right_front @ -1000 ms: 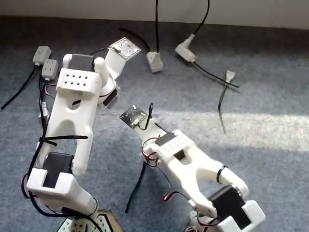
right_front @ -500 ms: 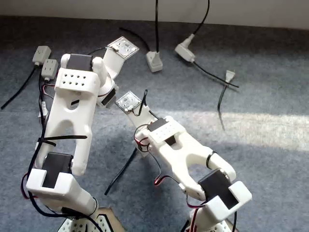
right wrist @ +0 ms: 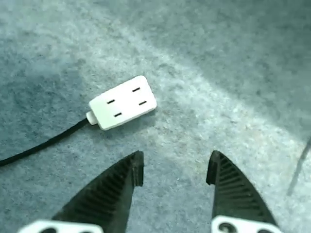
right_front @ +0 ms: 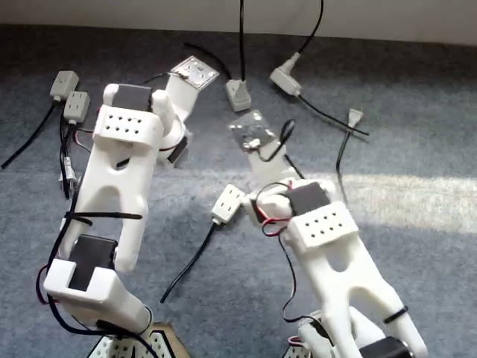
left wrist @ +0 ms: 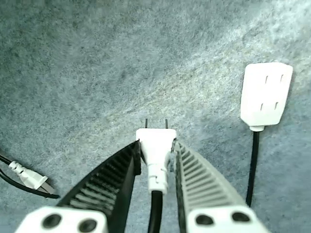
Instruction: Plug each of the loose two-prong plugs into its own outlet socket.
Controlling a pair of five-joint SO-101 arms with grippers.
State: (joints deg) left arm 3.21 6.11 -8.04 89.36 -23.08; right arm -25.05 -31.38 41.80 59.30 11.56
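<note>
My left gripper (left wrist: pixel 155 145) is shut on a white two-prong plug (left wrist: pixel 155 154), prongs pointing forward over the grey carpet. A white outlet socket (left wrist: pixel 266 94) with a black cord lies a short way ahead and to one side of that plug. My right gripper (right wrist: pixel 175 167) hangs open above the carpet, holding nothing, with a white socket (right wrist: pixel 124 103) just beyond its fingertips. From above, a socket (right_front: pixel 227 203) on a black cable lies between the two arms. One loose plug lies at the back right.
Another socket (right_front: pixel 238 95) on a black cord sits at the back centre, and two more sockets (right_front: pixel 65 83) (right_front: pixel 76 107) at the back left. A small white plug (left wrist: pixel 31 178) with black wires lies beside my left gripper. Black cables cross the carpet.
My right arm has swung up and to the right, uncovering the socket between the arms; that socket's cable slid left. The left arm has barely shifted.
</note>
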